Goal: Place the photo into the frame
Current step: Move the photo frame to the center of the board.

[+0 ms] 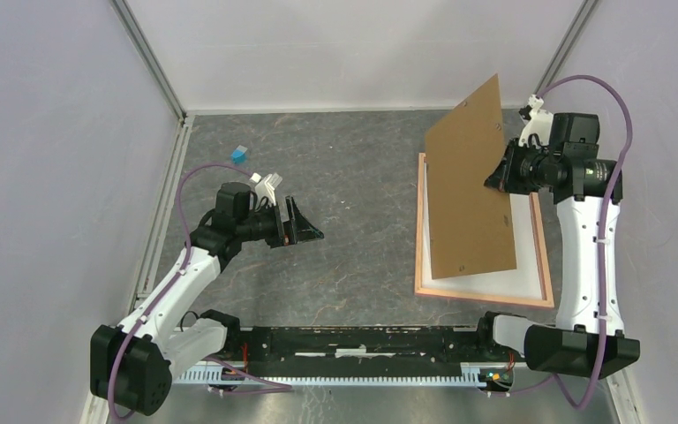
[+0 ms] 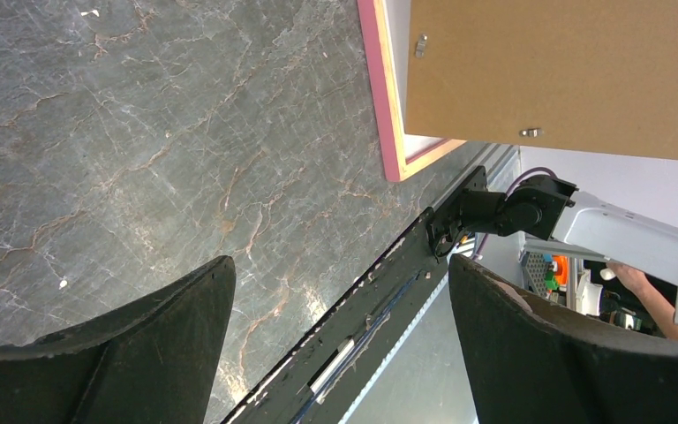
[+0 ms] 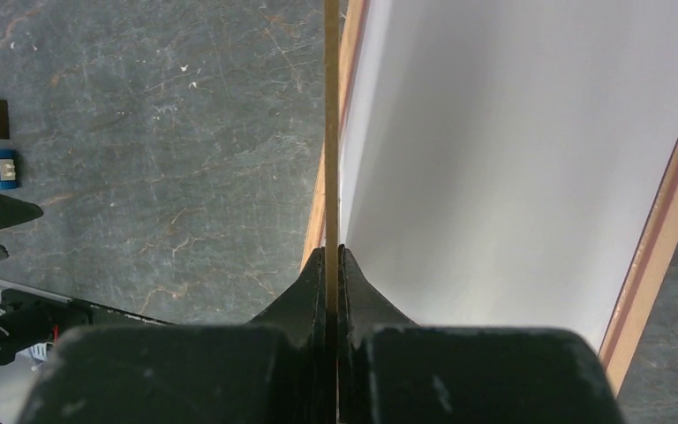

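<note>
One thin brown board (image 1: 468,190) is pinched by right hand (image 3: 331,265); left hand (image 2: 340,296) gapes.

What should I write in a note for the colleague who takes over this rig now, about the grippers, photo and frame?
Left gripper: jaws open, empty, over the table left of the frame.
Right gripper: jaws shut on the brown backing board, holding it tilted up above the frame.
The frame lies flat on the table; a white sheet, apparently the photo face down, fills it.
Done: the photo seems to be in.
Left, probably: lay the board flat on it and release.
</note>
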Motion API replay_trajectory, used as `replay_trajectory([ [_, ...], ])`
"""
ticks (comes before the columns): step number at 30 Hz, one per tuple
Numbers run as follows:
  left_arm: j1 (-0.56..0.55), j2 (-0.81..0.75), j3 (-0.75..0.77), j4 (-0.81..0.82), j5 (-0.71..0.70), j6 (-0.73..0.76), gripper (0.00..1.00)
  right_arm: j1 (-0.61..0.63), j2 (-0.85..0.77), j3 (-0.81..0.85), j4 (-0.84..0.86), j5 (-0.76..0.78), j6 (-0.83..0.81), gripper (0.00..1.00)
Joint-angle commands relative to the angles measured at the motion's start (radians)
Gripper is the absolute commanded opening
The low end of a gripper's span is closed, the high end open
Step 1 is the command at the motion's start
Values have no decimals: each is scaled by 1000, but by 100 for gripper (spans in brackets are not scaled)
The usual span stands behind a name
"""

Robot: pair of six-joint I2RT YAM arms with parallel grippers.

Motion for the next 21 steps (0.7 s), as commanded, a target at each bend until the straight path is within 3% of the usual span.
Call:
replay_trajectory([
  [1, 0, 0, 28, 11, 16, 48, 95, 12, -50, -50, 100, -126, 65, 0],
  [10, 0, 1, 27, 13, 12, 48, 96, 47, -58, -94, 176, -144, 114, 0],
  [17, 0, 0, 26, 8, 2, 53, 96, 87, -128, -358, 493, -186, 298, 0],
  [21, 1, 4, 26, 6, -4, 56, 96, 183, -110, -466, 659, -177, 377, 0],
])
